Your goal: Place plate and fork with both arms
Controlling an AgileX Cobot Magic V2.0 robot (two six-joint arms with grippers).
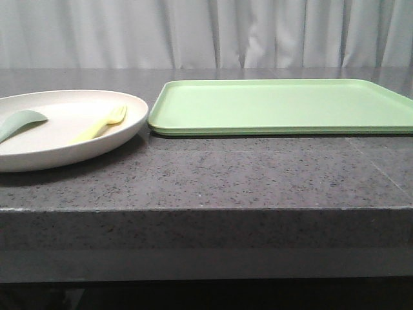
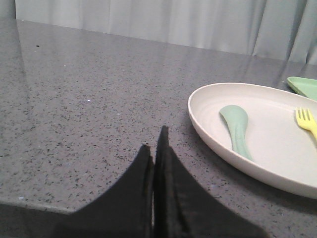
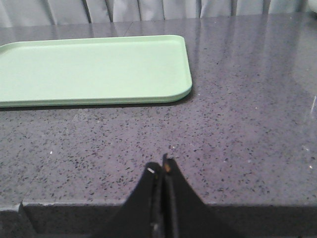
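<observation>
A cream plate (image 1: 61,139) sits at the left of the grey tabletop (image 1: 245,171), its rim just beside a green tray (image 1: 284,106). A yellow fork (image 1: 102,124) and a teal spoon (image 1: 19,123) lie apart inside the plate. The left tool (image 2: 154,144) hovers low near the tabletop's front edge, clenched and empty, near the plate. The right tool (image 3: 161,171), likewise clenched on nothing, points toward the tray.
</observation>
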